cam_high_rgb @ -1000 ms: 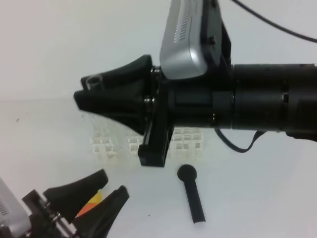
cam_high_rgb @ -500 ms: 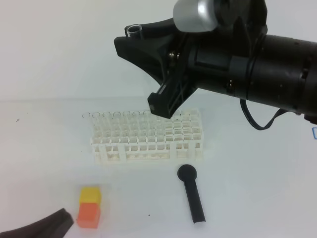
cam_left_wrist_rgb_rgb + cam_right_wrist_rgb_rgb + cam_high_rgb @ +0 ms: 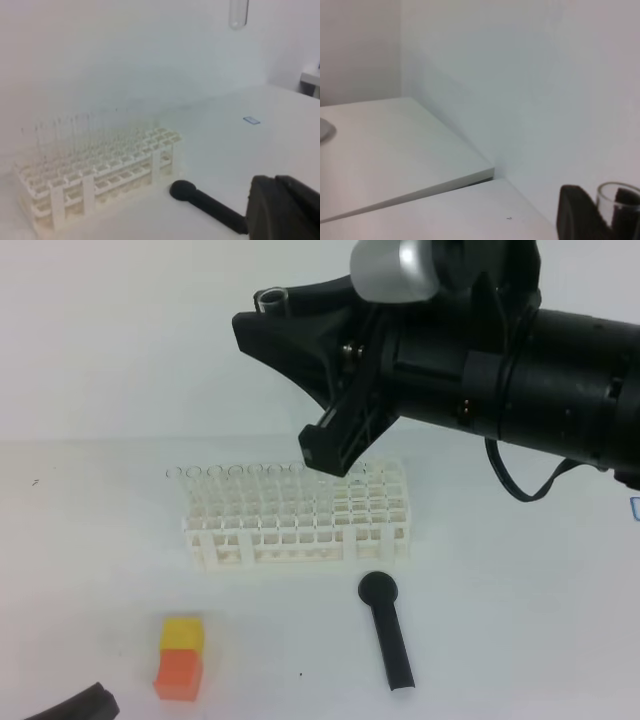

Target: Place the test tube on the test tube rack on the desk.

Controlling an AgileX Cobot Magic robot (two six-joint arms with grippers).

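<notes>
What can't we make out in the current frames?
- Test tube body: high view shows only the rim; the right gripper covers the rest. Left wrist view cuts it off at the top edge.
- Left gripper: cropped by the high view's bottom edge; jaws unreadable there.
- Test tube rack: small part of rear edge hidden behind the right gripper.

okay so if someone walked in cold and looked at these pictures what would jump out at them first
The big black right arm fills the upper right of the high view, its end effector raised well above the desk and shut on the clear test tube, whose open rim shows between the fingers. Below it stands the white test tube rack, with a black scoop lying in front of it and an orange-and-yellow block at the lower left.
</notes>
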